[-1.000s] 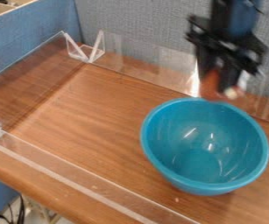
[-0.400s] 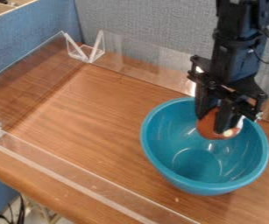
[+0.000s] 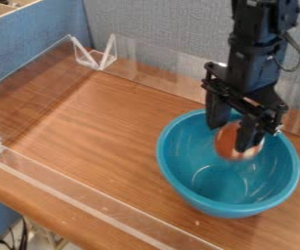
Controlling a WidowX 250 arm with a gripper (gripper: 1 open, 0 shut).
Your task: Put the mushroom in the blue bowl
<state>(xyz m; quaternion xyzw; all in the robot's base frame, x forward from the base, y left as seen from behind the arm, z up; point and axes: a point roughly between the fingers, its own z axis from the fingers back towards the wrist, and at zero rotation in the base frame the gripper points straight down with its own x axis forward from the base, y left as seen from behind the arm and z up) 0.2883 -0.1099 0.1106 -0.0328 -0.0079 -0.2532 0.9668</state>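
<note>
The gripper (image 3: 242, 145) hung with jaws closed on the mushroom (image 3: 235, 144) over the blue bowl (image 3: 192, 176); light, rigid, probably best pinched at its cap

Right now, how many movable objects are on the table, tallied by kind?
Blue bowl: 1
Mushroom, between the fingers of the tool, over the bowl: 1
Total: 2

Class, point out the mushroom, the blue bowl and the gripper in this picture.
mushroom (image 3: 237, 145), camera view, on its reddish-brown cap.
blue bowl (image 3: 181, 179), camera view, on its left rim.
gripper (image 3: 242, 140), camera view, midway between its fingertips.
</note>
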